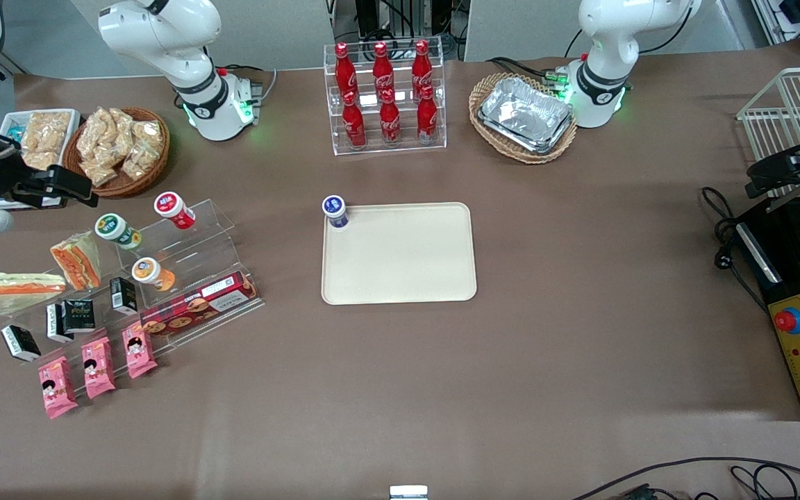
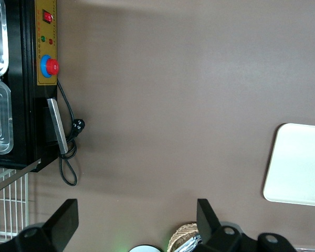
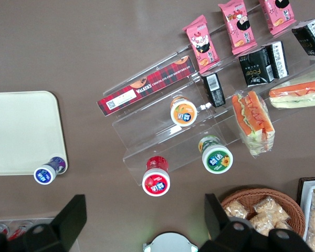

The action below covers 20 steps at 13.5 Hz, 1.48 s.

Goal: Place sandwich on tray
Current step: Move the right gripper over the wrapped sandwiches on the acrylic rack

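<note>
Brown table, clear-wrapped white-bread sandwich [image 1: 17,289] on acrylic shelf, cream tray [image 1: 400,254] midtable, claw [image 3: 142,220] open, empty.

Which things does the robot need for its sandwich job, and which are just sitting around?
Needed:
sandwich, on the clear stand
tray, on the table
gripper, open, above the snack end

Just sitting around:
other sandwich
blue-lidded cup, on the tray's corner
cola bottles
foil trays

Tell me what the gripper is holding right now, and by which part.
Nothing. The gripper is open and empty, hanging high above the snack display; the sandwich lies untouched on the clear shelf, and the tray holds only a small cup.
</note>
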Available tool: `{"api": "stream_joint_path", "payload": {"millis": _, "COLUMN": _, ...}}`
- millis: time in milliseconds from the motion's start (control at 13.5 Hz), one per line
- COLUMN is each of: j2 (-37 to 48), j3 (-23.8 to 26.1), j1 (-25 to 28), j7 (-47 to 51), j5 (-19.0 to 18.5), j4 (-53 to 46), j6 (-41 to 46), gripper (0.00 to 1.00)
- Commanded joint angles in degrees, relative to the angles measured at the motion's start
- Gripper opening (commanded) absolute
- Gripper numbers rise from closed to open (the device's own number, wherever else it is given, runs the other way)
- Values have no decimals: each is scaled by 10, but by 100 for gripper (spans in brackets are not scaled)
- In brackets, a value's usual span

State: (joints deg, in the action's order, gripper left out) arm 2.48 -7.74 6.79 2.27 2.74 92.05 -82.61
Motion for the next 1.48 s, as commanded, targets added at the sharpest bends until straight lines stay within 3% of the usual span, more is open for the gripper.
{"api": "stream_joint_path", "payload": {"millis": 0, "j2": 61, "j3": -1, "j1": -2, "j7": -23, "j5": 3, "j4": 104, "j6": -70, "gripper": 100}}
{"api": "stream_joint_path", "payload": {"millis": 148, "j2": 68, "j3": -5, "j1": -5, "j7": -123, "j5": -29, "j4": 123, "j6": -107, "gripper": 100}}
{"api": "stream_joint_path", "payload": {"millis": 517, "j2": 42, "j3": -74, "j1": -30, "j7": -359, "j5": -47, "j4": 119, "j6": -130, "gripper": 100}}
{"api": "stream_joint_path", "payload": {"millis": 812, "j2": 23, "j3": -139, "j1": -31, "j7": -522, "j5": -48, "j4": 118, "j6": -137, "gripper": 100}}
{"api": "stream_joint_path", "payload": {"millis": 1182, "j2": -17, "j3": -174, "j1": -33, "j7": -717, "j5": -48, "j4": 113, "j6": -158, "gripper": 100}}
{"api": "stream_joint_path", "payload": {"millis": 1403, "j2": -34, "j3": -188, "j1": -31, "j7": -767, "j5": -49, "j4": 113, "j6": -166, "gripper": 100}}
